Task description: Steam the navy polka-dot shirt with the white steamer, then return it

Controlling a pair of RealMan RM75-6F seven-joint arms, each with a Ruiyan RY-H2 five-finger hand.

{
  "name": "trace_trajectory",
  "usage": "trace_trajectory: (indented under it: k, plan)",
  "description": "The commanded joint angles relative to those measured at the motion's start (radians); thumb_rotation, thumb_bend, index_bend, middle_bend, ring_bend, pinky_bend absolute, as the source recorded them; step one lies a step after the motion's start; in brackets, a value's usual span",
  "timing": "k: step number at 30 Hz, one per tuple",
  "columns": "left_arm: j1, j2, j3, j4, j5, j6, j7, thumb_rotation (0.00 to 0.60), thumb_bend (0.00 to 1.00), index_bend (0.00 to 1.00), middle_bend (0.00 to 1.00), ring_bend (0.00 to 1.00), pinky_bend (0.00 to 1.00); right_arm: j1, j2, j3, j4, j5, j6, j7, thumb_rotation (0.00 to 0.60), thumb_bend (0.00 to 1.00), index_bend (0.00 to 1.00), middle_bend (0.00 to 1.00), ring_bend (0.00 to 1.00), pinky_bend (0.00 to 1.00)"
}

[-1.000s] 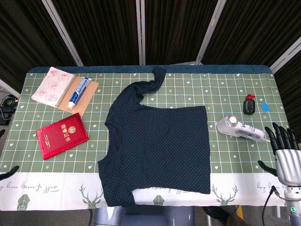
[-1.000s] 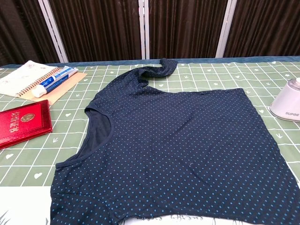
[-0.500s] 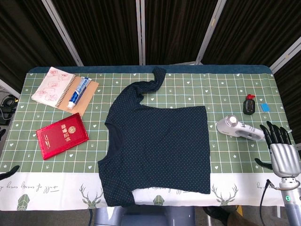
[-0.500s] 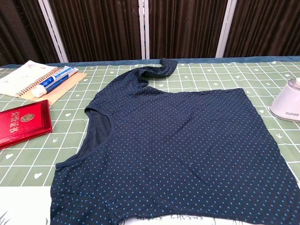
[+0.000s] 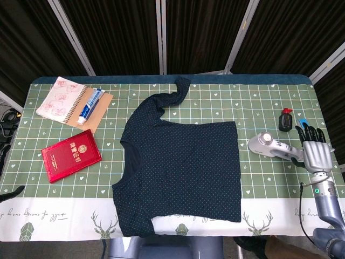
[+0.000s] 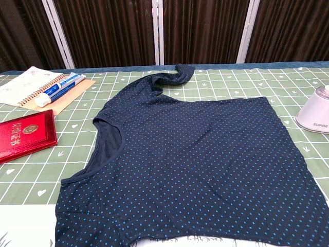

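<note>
The navy polka-dot shirt (image 5: 180,167) lies flat in the middle of the table, one sleeve curled toward the far edge; it also fills the chest view (image 6: 195,164). To its right lies the white steamer (image 5: 271,145) on its side, and its head shows at the chest view's right edge (image 6: 314,114). My right hand (image 5: 311,150) hovers at the end of the steamer's handle, fingers spread, holding nothing. Only dark fingertips of my left hand (image 5: 12,191) show at the table's front left edge, spread apart and holding nothing.
A spiral notebook (image 5: 60,100), a toothpaste tube (image 5: 90,105) and a brown card sit at the back left. Near the left edge lies a red booklet (image 5: 71,154). Behind the steamer stands a small black bottle (image 5: 285,120).
My right hand has moved in from the table's right edge and down to the steamer's handle end. The shirt and steamer have not moved.
</note>
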Motion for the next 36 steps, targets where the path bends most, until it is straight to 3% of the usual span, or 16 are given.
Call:
trace_trajectory:
  k: [1, 8, 20, 36]
  plan:
    - [-0.004, -0.004, -0.004, 0.004, -0.010, -0.006, 0.005, 0.600, 0.00, 0.00, 0.00, 0.00, 0.00, 0.040, -0.053, 0.006, 0.071, 0.016, -0.043, -0.020, 0.600, 0.44, 0.00, 0.00, 0.00, 0.00]
    - [-0.009, -0.009, -0.007, 0.009, -0.023, -0.014, 0.012, 0.600, 0.00, 0.00, 0.00, 0.00, 0.00, 0.067, -0.110, 0.000, 0.147, 0.021, -0.079, -0.047, 0.600, 0.46, 0.00, 0.00, 0.00, 0.00]
    - [-0.012, -0.009, -0.005, 0.010, -0.023, -0.017, 0.009, 0.600, 0.00, 0.00, 0.00, 0.00, 0.00, 0.078, -0.150, -0.002, 0.185, 0.013, -0.068, -0.056, 0.600, 0.47, 0.00, 0.00, 0.00, 0.00]
    - [-0.019, -0.018, -0.011, 0.020, -0.046, -0.027, 0.021, 0.600, 0.00, 0.00, 0.00, 0.00, 0.00, 0.163, -0.279, 0.020, 0.415, 0.045, -0.186, -0.084, 0.600, 0.48, 0.00, 0.00, 0.00, 0.00]
